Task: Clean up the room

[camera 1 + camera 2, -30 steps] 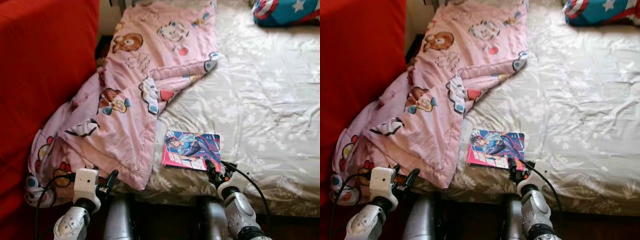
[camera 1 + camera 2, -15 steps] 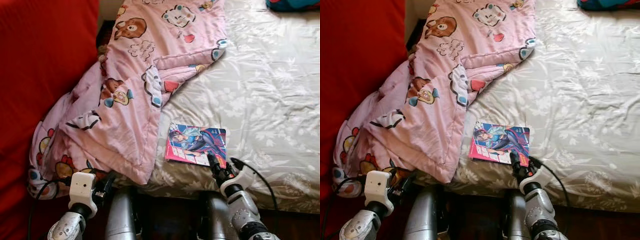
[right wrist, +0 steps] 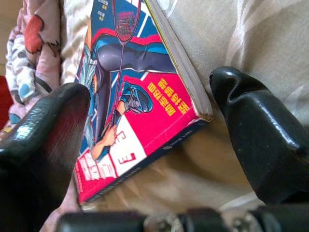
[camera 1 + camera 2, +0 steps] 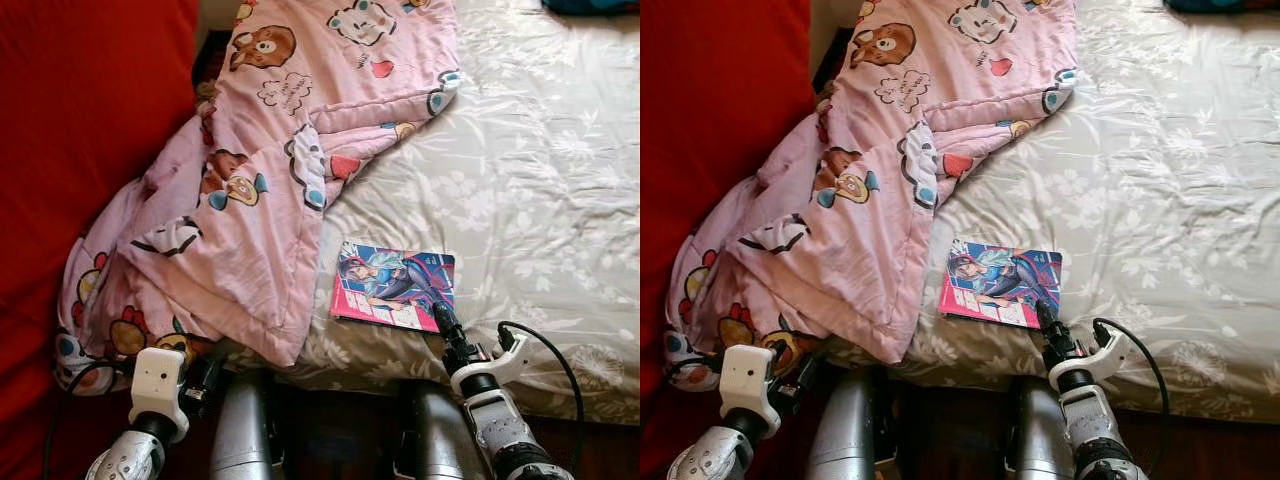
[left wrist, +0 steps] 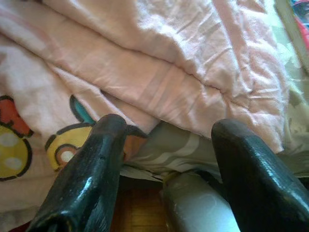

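Observation:
A comic book (image 4: pixel 393 286) with a pink and blue cover lies flat on the grey flowered sheet (image 4: pixel 540 180), close to the bed's near edge. My right gripper (image 4: pixel 441 320) is at the book's near right corner. In the right wrist view this gripper (image 3: pixel 147 92) is open, with the book (image 3: pixel 130 96) corner between its fingers. A pink cartoon blanket (image 4: pixel 270 170) is rumpled over the left of the bed and spills down its side. My left gripper (image 5: pixel 169 128) is open just below the blanket's hanging edge (image 5: pixel 193 72), holding nothing.
A tall red surface (image 4: pixel 80 130) stands along the left, with the blanket bunched against it. A dark floor (image 4: pixel 330 440) shows below the bed's edge, between my silver legs. The sheet to the right of the book is bare.
The camera has moved closer to the bed and tilted down. My right gripper has pushed forward to the book's corner. The left arm has sunk a little lower.

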